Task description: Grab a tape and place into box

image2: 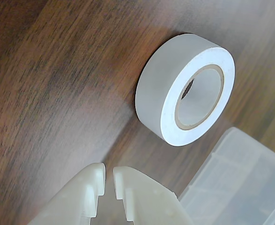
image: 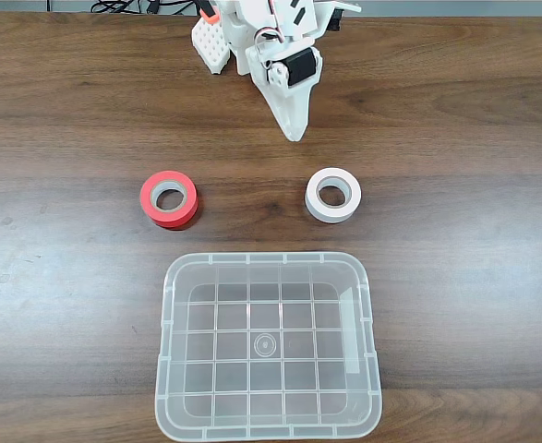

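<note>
A white tape (image: 333,196) lies flat on the wooden table, right of centre, and shows close up as the white tape (image2: 184,91) in the wrist view. The clear plastic box (image: 173,277) sits below it near the front edge, with a corner of the box (image2: 235,183) at the wrist view's lower right. My white gripper (image: 295,134) hangs at the top of the fixed view, behind the tape and apart from it. The same gripper (image2: 108,174) has its fingertips nearly together with a thin gap, holding nothing.
A red-orange tape roll (image: 169,198) with a grey core lies left of the white one. The arm's base (image: 252,37) stands at the table's far edge. Bare wood surrounds the box on both sides.
</note>
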Controlling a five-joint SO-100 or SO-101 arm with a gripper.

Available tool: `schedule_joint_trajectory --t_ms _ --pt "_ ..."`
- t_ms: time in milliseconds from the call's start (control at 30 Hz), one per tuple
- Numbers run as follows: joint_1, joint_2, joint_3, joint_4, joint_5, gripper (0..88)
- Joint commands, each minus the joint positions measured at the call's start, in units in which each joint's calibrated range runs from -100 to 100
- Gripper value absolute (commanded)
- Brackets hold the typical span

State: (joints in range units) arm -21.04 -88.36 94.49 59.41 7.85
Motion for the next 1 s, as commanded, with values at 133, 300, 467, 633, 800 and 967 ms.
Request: schedule_joint_trajectory --t_ms 133,300,467,633,800,967 --pt "0.0 22.2 -20.0 -2.6 0.3 1.4" --pt "0.2 34.9 -30.4 -2.7 0.3 1.4" --pt "0.2 47.7 -39.7 -4.0 -0.1 1.4" --pt "0.1 61.1 -47.0 -6.2 -0.1 1.4" --pt "0.2 70.7 -52.6 -6.0 -0.2 1.9" --pt "0.4 73.6 -53.5 -4.8 0.2 12.4"
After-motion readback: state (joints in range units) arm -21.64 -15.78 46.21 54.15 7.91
